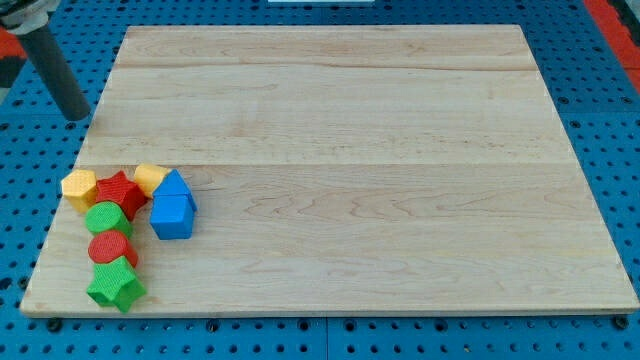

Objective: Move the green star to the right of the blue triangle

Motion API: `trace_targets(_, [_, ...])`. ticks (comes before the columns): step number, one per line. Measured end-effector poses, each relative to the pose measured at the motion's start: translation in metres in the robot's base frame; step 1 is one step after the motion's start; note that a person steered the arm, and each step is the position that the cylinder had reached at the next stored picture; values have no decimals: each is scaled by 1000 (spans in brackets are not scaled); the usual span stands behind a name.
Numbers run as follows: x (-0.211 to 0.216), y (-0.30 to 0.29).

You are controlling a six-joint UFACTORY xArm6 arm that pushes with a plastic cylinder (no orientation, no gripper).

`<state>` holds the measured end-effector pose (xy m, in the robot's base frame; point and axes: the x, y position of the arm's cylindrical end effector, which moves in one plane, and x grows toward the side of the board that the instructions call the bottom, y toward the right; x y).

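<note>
The green star (pixel 116 286) lies near the board's bottom left corner, at the foot of a cluster of blocks. The blue triangle (pixel 174 184) sits at the cluster's upper right, touching a blue cube (pixel 173 214) just below it. My tip (pixel 78 115) is at the view's upper left, just off the board's left edge, well above the cluster and apart from every block.
A yellow block (pixel 79 187), a red star (pixel 119 191), a second yellow block (pixel 150 177), a green cylinder (pixel 104 219) and a red cylinder (pixel 111 249) are packed in the cluster. The wooden board (pixel 380 160) lies on a blue pegboard.
</note>
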<state>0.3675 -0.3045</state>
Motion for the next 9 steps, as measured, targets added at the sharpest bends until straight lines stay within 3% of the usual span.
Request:
trace_targets(3, [2,-1])
trace_targets(4, [33,5])
trace_targets(6, [185,7])
trace_targets(7, [227,45])
trace_targets(9, [228,124])
